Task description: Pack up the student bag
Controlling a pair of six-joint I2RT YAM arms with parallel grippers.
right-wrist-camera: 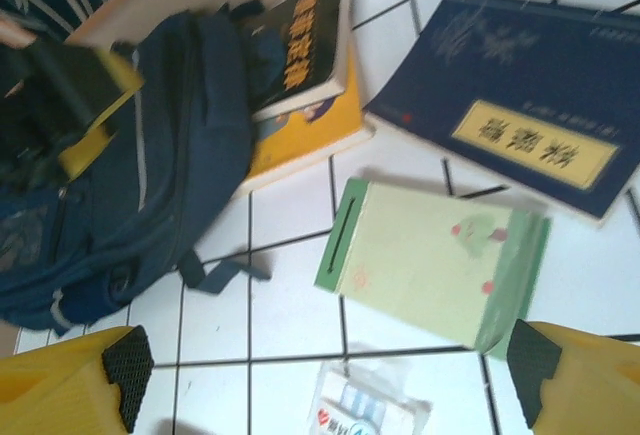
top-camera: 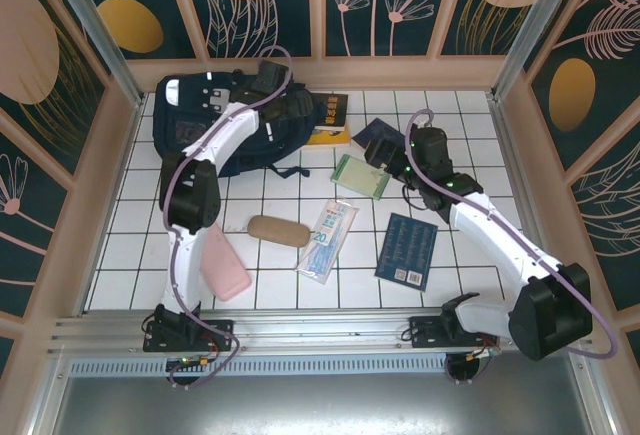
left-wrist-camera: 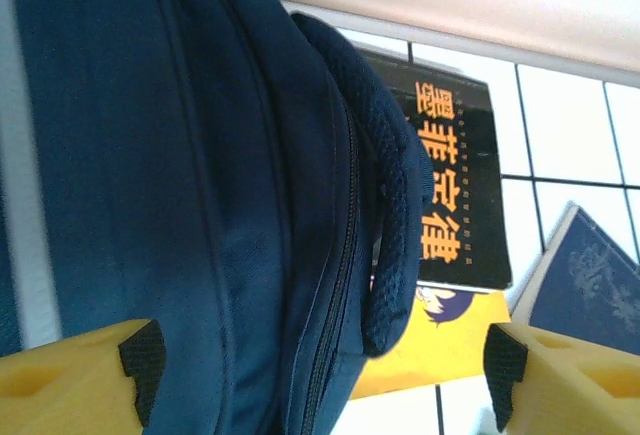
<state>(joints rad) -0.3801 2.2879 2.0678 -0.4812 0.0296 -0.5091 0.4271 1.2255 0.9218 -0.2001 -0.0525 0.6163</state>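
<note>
We find the student bag (top-camera: 185, 115) lying flat at the far left of the surface (top-camera: 130, 245). Its long axis runs roughly left to right, and its top end with the padded handle (left-wrist-camera: 392, 205) points toward the black book (top-camera: 335, 110) and the yellow book (top-camera: 328, 137) just beside it. The left gripper (top-camera: 285, 95) hangs directly over that top end, so the left arm is clearly the nearer one. The right gripper (top-camera: 385, 155) sits well apart from the bag, above the green notebook (right-wrist-camera: 430, 260), with the bag off to its left. In the left wrist view the zipper (left-wrist-camera: 340, 255) runs straight away from us between the yellow fingers (left-wrist-camera: 70, 385), so the jaw line crosses the zipper and handle at right angles. Both grippers are released: each is spread wide with nothing pinched. We judge that the coming move turns on this alignment: the left gripper need only drop onto the handle or zipper edge below it to open the bag.
</note>
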